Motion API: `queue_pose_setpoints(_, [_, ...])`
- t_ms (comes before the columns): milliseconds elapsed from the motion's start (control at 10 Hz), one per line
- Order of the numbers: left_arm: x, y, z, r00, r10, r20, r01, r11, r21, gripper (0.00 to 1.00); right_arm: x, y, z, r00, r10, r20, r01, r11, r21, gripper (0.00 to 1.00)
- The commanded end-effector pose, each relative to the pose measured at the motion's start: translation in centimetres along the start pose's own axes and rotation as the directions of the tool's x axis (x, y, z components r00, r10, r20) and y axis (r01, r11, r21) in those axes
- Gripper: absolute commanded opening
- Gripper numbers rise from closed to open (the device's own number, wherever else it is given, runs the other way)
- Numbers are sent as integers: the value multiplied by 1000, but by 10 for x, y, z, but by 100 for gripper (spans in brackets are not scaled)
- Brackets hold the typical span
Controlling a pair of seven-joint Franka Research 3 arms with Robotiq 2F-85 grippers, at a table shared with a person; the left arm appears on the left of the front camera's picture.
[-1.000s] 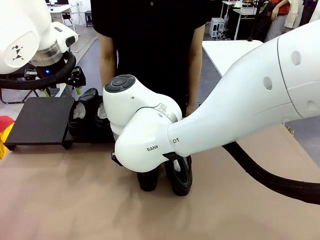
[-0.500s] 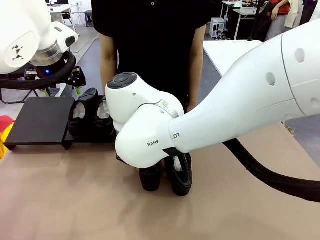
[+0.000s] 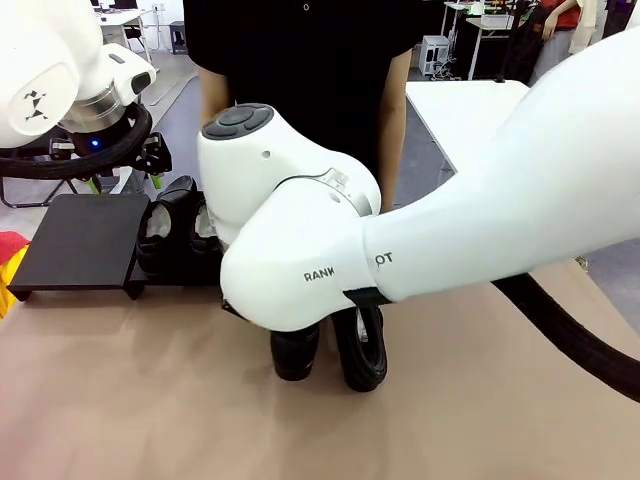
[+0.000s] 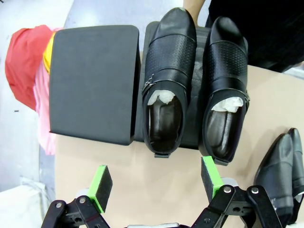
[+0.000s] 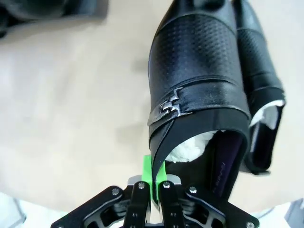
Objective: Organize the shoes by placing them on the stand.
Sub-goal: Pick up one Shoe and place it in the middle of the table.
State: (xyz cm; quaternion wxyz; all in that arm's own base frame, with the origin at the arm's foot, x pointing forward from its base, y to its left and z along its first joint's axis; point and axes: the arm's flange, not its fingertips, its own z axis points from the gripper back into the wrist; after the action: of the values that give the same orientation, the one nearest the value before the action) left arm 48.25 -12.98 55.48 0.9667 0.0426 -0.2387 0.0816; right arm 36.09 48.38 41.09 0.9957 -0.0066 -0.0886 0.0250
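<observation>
Pinching a shoe (image 5: pixel 197 66) by its thin side wall with the right tool (image 5: pixel 153 183), clamped narrow for a sure lift, at the middle of the counter (image 3: pixel 120 400) beside its mate (image 5: pixel 259 61). Holding the left tool (image 4: pixel 156 183) wide over two shoes (image 4: pixel 168 80) parked on the stand (image 4: pixel 92 80). Bare room at nine o'clock of those; mind the stand's near edge.

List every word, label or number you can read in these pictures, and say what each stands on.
"RANK" and, after a break, "OT": dark letters on the white shell of the right arm; the rest is hidden.
Light print on the insole of the nearer shoe: too blurred to read.
Black emblem on the left arm: a sign, no letters.
</observation>
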Motion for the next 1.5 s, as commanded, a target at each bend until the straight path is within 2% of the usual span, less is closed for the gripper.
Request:
queue_pose_setpoints(0, [0, 2, 1, 1000, -8, 6, 8, 1000, 8, 97, -28, 14, 2, 998, 68, 11, -69, 996, 55, 0])
queue_pose_setpoints(200, [0, 2, 1, 1000, -8, 6, 8, 1000, 8, 97, -40, 35, -12, 992, 127, 4, -127, 987, 95, 0])
queue_pose_setpoints(400, [0, 2, 1, 1000, -8, 6, 8, 1000, 8, 97, -47, 50, -24, 988, 153, 37, -157, 981, 115, 0])
queue_pose_setpoints(700, [0, 2, 1, 1000, -8, 6, 8, 1000, 8, 97, -53, 58, -29, 988, 146, 41, -151, 978, 143, 0])
queue_pose_setpoints(800, [0, 2, 1, 1000, -8, 6, 8, 1000, 8, 97, -52, 60, -37, 990, 138, 18, -139, 975, 175, 12])
queue_pose_setpoints(1300, [0, 2, 1, 1000, -8, 6, 8, 1000, 8, 97, -50, 56, -46, 993, 118, -7, -113, 970, 215, 100])
queue_pose_setpoints(1400, [0, 2, 1, 1000, -8, 6, 8, 1000, 8, 97, -53, 54, -38, 992, 122, -14, -116, 968, 223, 100])
